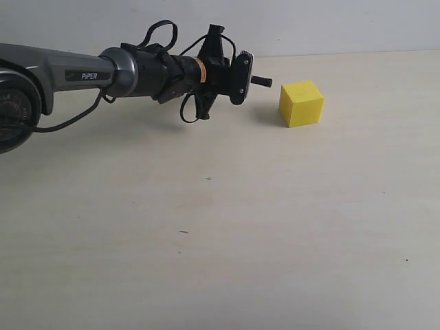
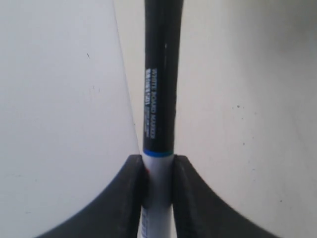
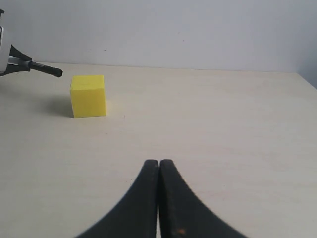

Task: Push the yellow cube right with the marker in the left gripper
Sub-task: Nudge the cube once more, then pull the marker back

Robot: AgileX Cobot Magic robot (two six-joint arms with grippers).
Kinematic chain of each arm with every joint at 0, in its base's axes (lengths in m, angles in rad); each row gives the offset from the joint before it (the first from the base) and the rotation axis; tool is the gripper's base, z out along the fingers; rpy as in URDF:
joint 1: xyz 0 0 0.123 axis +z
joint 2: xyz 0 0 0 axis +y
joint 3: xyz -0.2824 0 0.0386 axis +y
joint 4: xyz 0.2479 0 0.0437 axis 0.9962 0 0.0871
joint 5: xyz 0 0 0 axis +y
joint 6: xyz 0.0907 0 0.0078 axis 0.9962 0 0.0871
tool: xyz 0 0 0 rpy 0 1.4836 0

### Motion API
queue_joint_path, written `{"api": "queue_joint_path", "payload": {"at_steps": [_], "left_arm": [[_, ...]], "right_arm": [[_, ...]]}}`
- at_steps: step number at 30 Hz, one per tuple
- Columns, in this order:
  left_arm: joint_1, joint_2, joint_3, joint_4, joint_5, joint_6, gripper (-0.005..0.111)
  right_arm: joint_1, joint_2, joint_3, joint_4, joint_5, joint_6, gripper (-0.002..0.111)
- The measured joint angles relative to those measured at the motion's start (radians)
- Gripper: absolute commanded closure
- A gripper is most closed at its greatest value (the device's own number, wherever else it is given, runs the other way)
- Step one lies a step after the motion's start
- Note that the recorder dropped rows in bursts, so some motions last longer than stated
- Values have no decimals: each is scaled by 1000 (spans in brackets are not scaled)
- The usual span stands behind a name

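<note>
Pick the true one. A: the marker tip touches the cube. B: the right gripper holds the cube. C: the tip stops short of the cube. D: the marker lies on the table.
C: the marker, held in the left gripper, ends short of the cube, with a visible gap between them.

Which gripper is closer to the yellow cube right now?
Left. The left gripper sits beside the yellow cube, its marker tip close to it but apart. The right gripper, fingers shut, is farther back across the table.

Exterior view: raised, tilted down; yellow cube at 2 o'clock. Right wrist view: low, shares that cube. Left wrist view: tight along marker.
</note>
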Motion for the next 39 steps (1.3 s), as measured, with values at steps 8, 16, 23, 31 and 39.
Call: {"api": "queue_joint_path", "payload": {"at_steps": [8, 16, 23, 31, 39], "left_arm": [[28, 43, 0, 122, -127, 0, 107], [33, 93, -4, 216, -331, 0, 107], [56, 160, -121, 272, -387, -54, 107], [66, 181, -163, 399, -403, -196, 107], [66, 170, -161, 272, -311, -245, 107]], "right_arm": [[0, 0, 0, 0, 0, 0, 108], [0, 0, 0, 0, 0, 0, 108], [0, 0, 0, 0, 0, 0, 108], [0, 0, 0, 0, 0, 0, 108], [0, 0, 0, 0, 0, 0, 108]]}}
